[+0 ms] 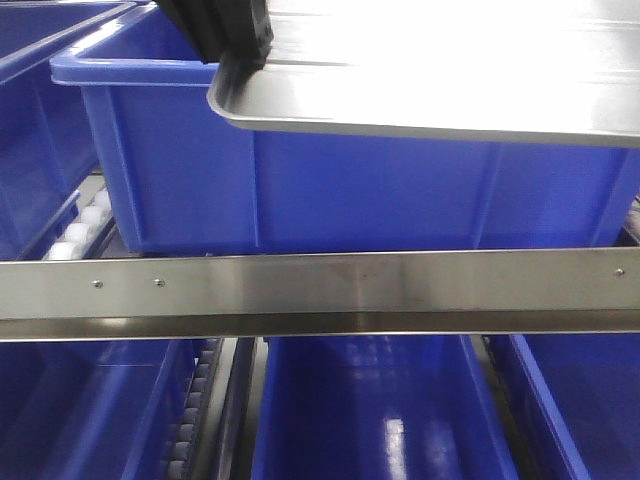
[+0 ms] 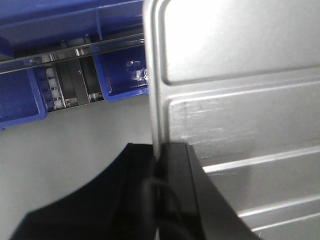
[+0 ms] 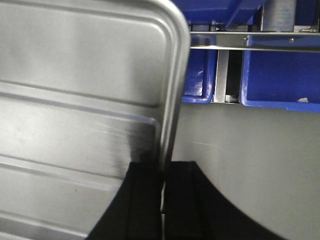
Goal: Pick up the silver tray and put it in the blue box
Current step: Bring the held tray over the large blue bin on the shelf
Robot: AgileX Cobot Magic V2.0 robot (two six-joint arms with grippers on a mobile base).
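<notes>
While the shiny, shallow rectangular silver metal tray hangs over the deep blue plastic box, I log it as stiff, light and likely slippery, my left gripper and right gripper each clamped on opposite rolled rims.

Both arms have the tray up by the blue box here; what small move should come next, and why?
Probably lower both arms together so the tray sinks into the box. The left gripper and right gripper each pinch its rim, and it hangs at the box's rim height, not yet inside.
</notes>
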